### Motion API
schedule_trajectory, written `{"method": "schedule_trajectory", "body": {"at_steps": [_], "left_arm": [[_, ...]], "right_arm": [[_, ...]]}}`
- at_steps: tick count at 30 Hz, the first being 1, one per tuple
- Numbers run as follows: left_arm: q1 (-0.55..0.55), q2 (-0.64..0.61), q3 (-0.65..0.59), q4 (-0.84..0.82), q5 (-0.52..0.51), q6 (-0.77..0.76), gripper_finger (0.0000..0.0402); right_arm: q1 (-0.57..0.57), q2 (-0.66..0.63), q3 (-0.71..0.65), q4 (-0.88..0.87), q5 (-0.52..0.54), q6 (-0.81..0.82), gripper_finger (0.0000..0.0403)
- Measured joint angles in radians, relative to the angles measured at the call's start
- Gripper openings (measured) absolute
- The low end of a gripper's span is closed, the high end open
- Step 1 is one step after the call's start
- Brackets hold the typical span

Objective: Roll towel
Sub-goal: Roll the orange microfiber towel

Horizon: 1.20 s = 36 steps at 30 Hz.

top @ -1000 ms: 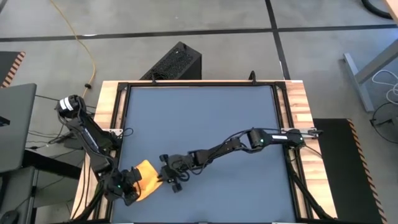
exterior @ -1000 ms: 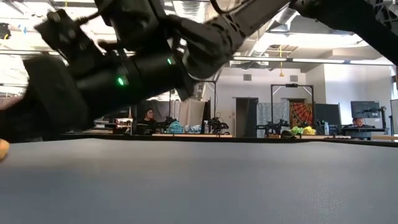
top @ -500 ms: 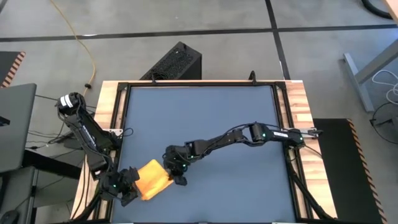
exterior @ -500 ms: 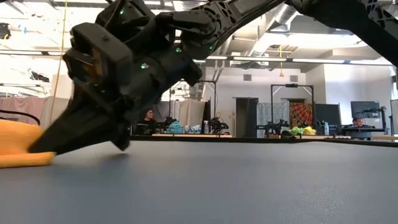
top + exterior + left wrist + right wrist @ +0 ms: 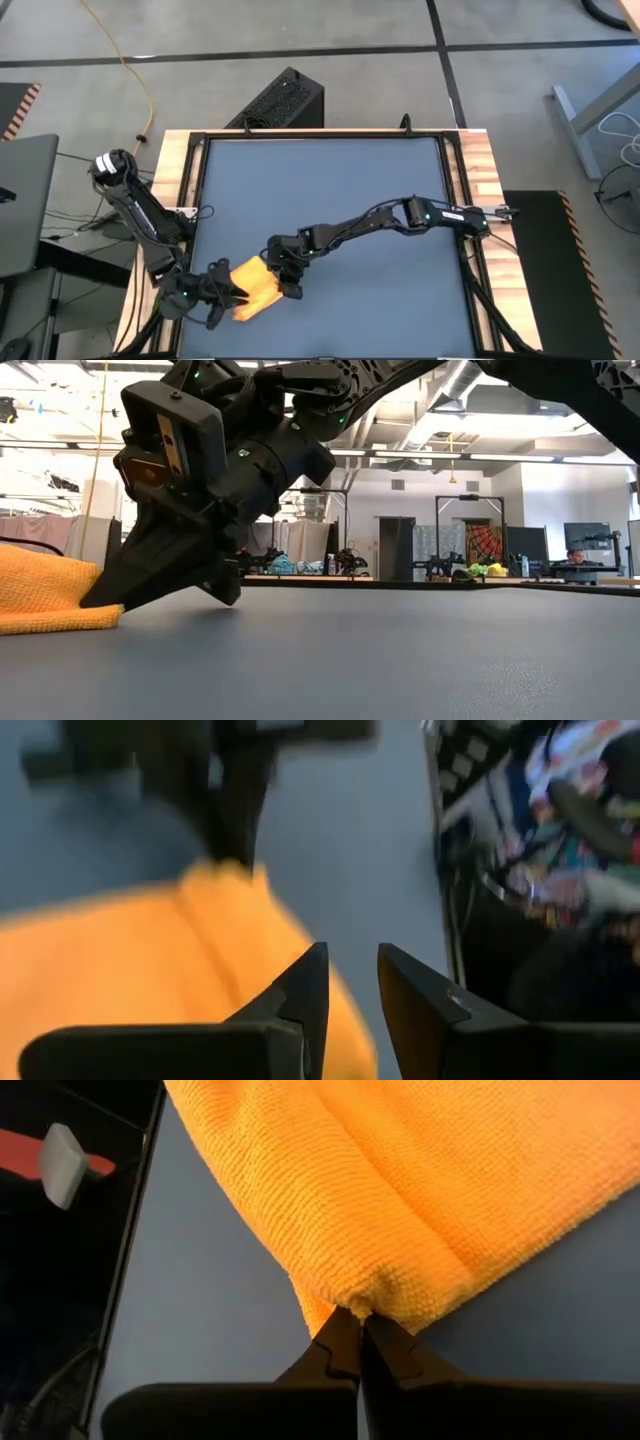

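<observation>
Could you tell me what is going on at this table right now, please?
Both arms are working on the towel at the near left corner of the table. The right gripper is shut, pinching a corner of the folded cloth down at the table surface. The left gripper sits at the towel's opposite side, its fingers slightly apart and beside the cloth. The towel is bunched and folded, not yet a tidy roll.

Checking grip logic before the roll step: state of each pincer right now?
Left pincer: open, fingers apart with nothing between them, beside the towel.
Right pincer: shut on the towel, pinching a folded corner at its tips.
</observation>
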State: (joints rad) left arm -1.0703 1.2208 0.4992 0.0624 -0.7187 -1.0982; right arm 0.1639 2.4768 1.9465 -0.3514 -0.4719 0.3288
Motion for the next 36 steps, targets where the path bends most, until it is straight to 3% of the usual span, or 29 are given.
{"method": "schedule_trajectory", "body": {"at_steps": [4, 7, 12, 18, 23, 36], "left_arm": [[0.068, 0.08, 0.002, 0.196, 0.025, 0.165, 0.0071], [0.125, 0.184, 0.042, 0.221, 0.092, 0.217, 0.0057], [0.193, 0.302, 0.145, 0.099, 0.132, 0.252, 0.0031], [0.225, 0.335, 0.251, -0.151, 0.194, 0.242, 0.0004], [0.224, 0.336, 0.263, -0.264, 0.218, 0.186, 0.0001], [0.217, 0.336, 0.263, -0.321, 0.245, 0.135, 0.0]], "right_arm": [[-0.008, 0.0, -0.001, 0.001, -0.006, 0.016, 0.0016], [-0.008, 0.001, -0.001, 0.001, -0.007, 0.017, 0.0016], [-0.008, 0.001, -0.001, 0.001, -0.007, 0.017, 0.0016], [-0.008, 0.001, -0.001, 0.001, -0.006, 0.02, 0.0016], [-0.008, 0.002, -0.002, 0.003, -0.006, 0.023, 0.0024], [-0.012, -0.012, -0.005, 0.037, -0.119, -0.008, 0.0084]]}}
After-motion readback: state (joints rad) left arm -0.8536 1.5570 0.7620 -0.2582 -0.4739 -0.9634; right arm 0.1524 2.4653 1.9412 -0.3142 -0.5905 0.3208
